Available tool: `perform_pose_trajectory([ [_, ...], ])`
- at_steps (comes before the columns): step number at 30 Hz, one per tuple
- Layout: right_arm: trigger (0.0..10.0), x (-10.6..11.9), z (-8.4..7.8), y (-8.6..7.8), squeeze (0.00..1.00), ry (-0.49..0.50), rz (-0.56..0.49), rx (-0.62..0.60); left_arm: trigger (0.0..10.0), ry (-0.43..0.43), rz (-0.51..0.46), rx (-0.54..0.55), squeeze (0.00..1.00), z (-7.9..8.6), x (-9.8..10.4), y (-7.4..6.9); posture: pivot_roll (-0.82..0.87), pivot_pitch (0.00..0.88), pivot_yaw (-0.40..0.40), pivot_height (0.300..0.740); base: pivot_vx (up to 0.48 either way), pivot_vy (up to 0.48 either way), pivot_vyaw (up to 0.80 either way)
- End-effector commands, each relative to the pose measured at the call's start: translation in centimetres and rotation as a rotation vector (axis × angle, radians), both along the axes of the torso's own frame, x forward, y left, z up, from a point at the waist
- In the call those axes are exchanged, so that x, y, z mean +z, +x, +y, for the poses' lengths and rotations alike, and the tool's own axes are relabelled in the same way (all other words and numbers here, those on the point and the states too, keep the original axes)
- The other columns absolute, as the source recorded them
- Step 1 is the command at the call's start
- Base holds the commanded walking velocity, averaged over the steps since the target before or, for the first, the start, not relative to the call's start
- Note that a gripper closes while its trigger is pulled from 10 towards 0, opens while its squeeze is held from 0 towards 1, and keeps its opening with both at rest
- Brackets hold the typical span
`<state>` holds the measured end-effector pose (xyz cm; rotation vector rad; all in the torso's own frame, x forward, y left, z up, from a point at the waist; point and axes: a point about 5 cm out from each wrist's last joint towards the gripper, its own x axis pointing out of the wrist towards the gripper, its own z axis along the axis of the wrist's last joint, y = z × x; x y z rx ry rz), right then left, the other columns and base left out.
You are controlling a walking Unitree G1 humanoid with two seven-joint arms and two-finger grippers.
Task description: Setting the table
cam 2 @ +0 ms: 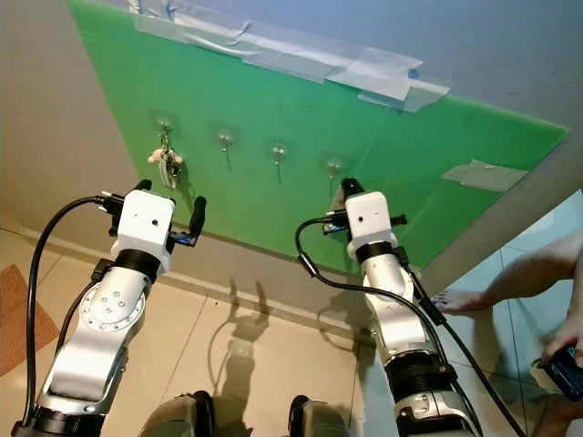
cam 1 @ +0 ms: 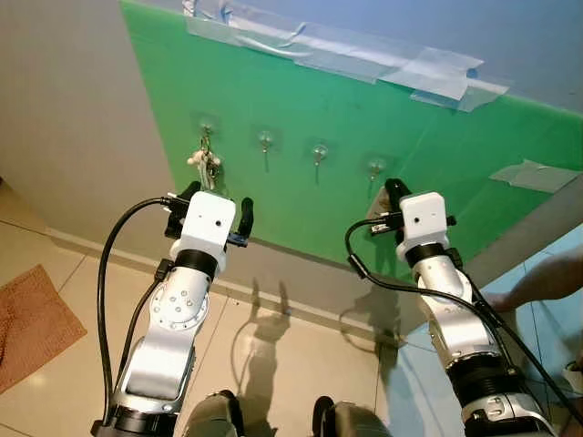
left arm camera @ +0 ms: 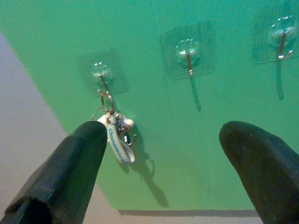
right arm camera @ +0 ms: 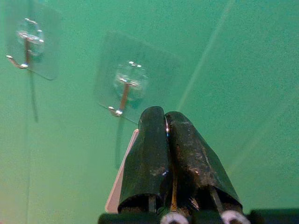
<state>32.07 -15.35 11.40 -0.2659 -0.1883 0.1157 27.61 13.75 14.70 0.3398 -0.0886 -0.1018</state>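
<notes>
I have both arms raised toward the wall. Right gripper (right arm camera: 166,135): fingers pressed together on a thin pale tag or card (right arm camera: 122,179), whose flat edge shows beside the fingers; I cannot tell what it is. Left gripper (left arm camera: 163,154): fingers wide apart, holding nothing.

Key relation: the rightmost hook (right arm camera: 122,93) sits just beyond the right fingertips and slightly to one side, apart from them, its metal prong hanging down along the wall. The right arm is clearly the nearer one to it.

Beyond, a green board (cam 1: 346,137) taped to the wall carries four clear stick-on hooks in a row. The leftmost hook (left arm camera: 102,73) holds a bunch of keys (left arm camera: 117,135) with a white fob, straight ahead of the left gripper; the two middle hooks are bare.

My judgement: the pale piece goes onto the rightmost hook. No surface or tableware is in view.
</notes>
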Motion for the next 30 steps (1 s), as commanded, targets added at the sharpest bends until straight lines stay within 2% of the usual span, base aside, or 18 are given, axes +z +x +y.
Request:
perform_pose_trajectory([
  [1,10.0,0.8,-0.4,0.4,0.0,0.007,-0.015,-0.02,10.0,0.009,0.0,-0.017,0.0,-0.3,-0.2,-0.1,0.01,0.143,-0.071,0.74,0.0,0.0,0.0],
  [11,10.0,1.3,1.0,1.6,0.0,-0.012,-0.001,0.029,10.0,0.008,-0.001,-0.007,0.0,-0.2,-0.1,-0.1,0.03,0.151,-0.073,0.74,0.0,0.0,0.0],
  [15,10.0,1.4,2.1,1.9,0.0,-0.035,0.005,0.07,10.0,0.007,-0.001,0.0,0.0,-0.1,-0.1,-0.2,0.03,0.155,-0.076,0.74,0.0,0.0,0.0],
  [24,10.0,-0.2,3.6,1.5,0.0,-0.066,0.061,0.142,10.0,0.006,0.001,0.0,0.0,-0.1,-0.2,-0.3,0.03,0.161,-0.076,0.74,0.0,0.0,0.0],
  [30,10.0,-0.8,3.6,1.2,0.0,-0.069,0.086,0.151,10.0,0.007,0.003,-0.002,0.0,-0.1,-0.2,-0.3,0.03,0.163,-0.075,0.74,0.0,0.0,0.0],
])
